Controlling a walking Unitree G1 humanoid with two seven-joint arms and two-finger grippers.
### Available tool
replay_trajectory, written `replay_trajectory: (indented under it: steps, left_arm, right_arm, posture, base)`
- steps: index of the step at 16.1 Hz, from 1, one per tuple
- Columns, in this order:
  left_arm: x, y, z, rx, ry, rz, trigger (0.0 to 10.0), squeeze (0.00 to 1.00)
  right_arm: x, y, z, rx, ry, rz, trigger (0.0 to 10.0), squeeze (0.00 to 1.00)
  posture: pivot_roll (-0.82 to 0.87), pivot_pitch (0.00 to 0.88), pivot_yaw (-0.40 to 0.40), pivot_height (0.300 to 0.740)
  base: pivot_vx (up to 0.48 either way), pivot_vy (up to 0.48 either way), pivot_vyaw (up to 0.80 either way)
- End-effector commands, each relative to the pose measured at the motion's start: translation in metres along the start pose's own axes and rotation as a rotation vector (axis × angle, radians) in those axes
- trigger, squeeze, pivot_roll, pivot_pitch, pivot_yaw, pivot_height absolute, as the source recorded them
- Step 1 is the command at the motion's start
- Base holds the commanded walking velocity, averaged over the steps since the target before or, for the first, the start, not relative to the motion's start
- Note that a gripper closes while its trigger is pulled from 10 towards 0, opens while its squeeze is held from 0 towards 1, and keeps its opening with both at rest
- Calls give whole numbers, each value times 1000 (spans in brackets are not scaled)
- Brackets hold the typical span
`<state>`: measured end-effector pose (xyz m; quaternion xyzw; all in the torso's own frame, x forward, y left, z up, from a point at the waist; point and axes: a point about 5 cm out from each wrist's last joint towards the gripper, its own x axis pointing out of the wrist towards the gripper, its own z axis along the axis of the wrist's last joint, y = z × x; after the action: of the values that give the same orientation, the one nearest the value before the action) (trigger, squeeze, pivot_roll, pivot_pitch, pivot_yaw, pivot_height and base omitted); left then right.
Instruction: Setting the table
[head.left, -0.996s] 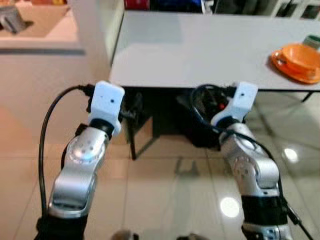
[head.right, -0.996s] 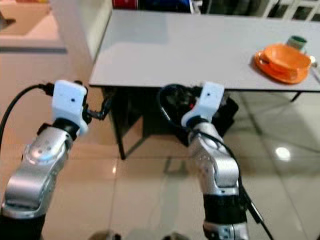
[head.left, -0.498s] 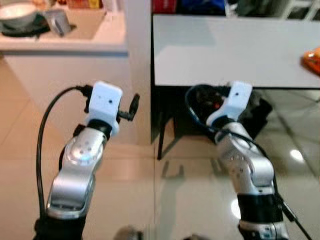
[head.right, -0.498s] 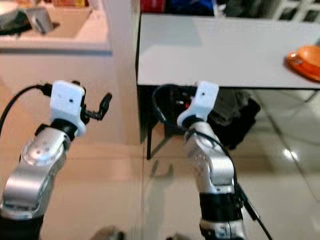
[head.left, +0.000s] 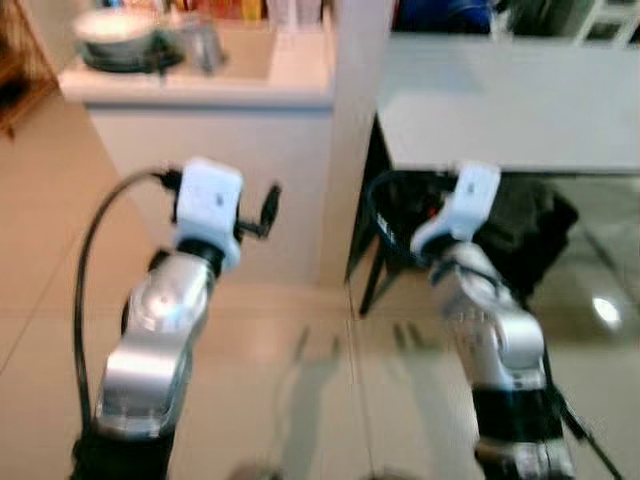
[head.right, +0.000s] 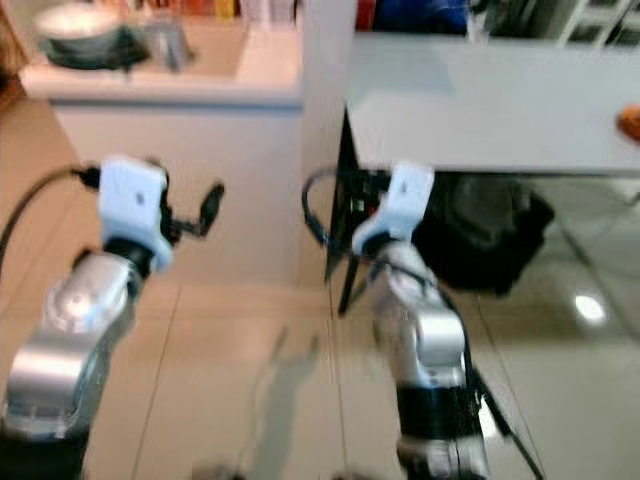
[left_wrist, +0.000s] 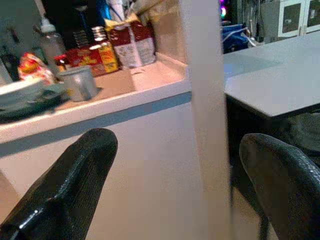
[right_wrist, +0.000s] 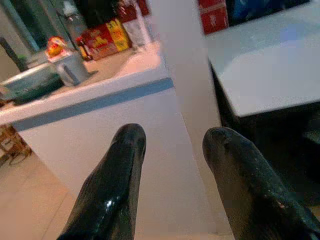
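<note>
A pale bowl on a dark plate (head.left: 115, 30) and a metal cup (head.left: 205, 45) stand on a white counter (head.left: 200, 95) at the far left. Right of a white pillar (head.left: 350, 150) lies the grey table (head.left: 520, 110), with a sliver of an orange dish (head.right: 631, 121) at its right end. Both arms are raised in front of me, short of the counter. My left gripper (left_wrist: 177, 142) is open wide with nothing in it. My right gripper (right_wrist: 172, 142) is open too, and nothing sits between its fingers.
Red and yellow food packets (left_wrist: 100, 55) and a bottle line the back of the counter. A black bag (head.left: 525, 225) and a dark table leg (head.left: 370, 280) sit under the table. Shiny tiled floor (head.left: 300, 380) lies in front of the counter.
The camera has swung left: the counter with bowl and cup has come into view and the table with the orange dish has slid right. Both arms hold the same pose.
</note>
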<state>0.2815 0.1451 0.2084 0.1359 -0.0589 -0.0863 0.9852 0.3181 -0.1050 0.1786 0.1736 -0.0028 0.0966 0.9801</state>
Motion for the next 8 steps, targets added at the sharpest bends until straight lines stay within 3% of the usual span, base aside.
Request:
replay_trajectory:
  steps: [1,3,7,8]
  left_arm:
    - [-2,4,-2,11,7,13,10000,0]
    - [-2,5,-1,10,1,20,10000,0]
    - [-2,6,0,7,3,30,10000,0]
    - [-2,7,0,7,4,35,10000,0]
  right_arm:
    - [0,7,2,-12,-6,38,10000,0]
    - [2,11,4,-29,-16,64,10000,0]
    - [5,19,6,-74,-19,111,10000,0]
    - [6,22,6,-79,-21,131,10000,0]
  posture:
    - [41,44,-27,740]
    - [43,46,-31,740]
    - [45,54,-36,740]
    - [44,57,-37,740]
  base:
    - [0,0,0]
    - [373,0,0]
    - [417,0,733]
    - [420,0,0]
